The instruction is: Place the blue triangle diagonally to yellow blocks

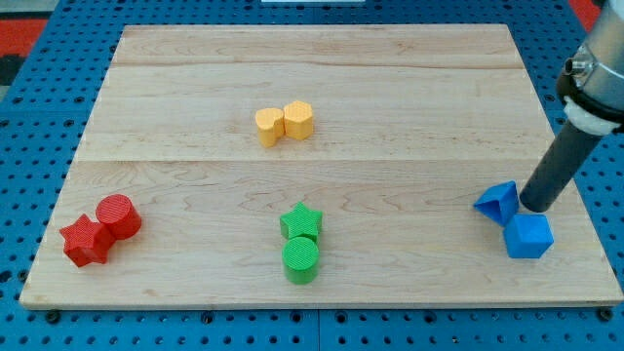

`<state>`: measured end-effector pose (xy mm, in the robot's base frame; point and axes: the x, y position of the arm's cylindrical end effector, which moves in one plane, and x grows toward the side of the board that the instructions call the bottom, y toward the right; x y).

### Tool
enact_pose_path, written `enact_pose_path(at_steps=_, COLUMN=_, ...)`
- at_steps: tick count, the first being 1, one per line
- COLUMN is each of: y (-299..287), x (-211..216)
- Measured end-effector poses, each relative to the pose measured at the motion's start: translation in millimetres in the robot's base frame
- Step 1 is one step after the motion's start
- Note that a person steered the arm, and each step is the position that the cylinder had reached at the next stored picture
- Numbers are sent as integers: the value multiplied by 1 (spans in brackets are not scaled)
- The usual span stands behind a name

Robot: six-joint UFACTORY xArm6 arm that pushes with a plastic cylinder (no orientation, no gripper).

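Observation:
The blue triangle [498, 202] lies near the board's right edge, towards the view's bottom. My tip [534, 207] stands just right of it, touching or nearly touching it, and just above a blue cube-like block [529, 236]. Two yellow blocks sit together above the board's middle: a yellow heart-shaped block [268, 125] on the left and a yellow hexagonal block [298, 119] on the right. They are far to the view's upper left of the triangle.
A green star [300, 220] and a green cylinder [301, 259] sit together at the bottom middle. A red star [86, 241] and a red cylinder [117, 215] sit at the bottom left. The wooden board [390, 78] lies on a blue pegboard.

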<state>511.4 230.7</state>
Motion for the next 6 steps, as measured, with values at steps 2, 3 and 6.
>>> enact_pose_path(at_steps=2, y=-48, x=-21)
enact_pose_path(at_steps=3, y=-37, x=-39)
enact_pose_path(at_steps=6, y=-78, x=-49)
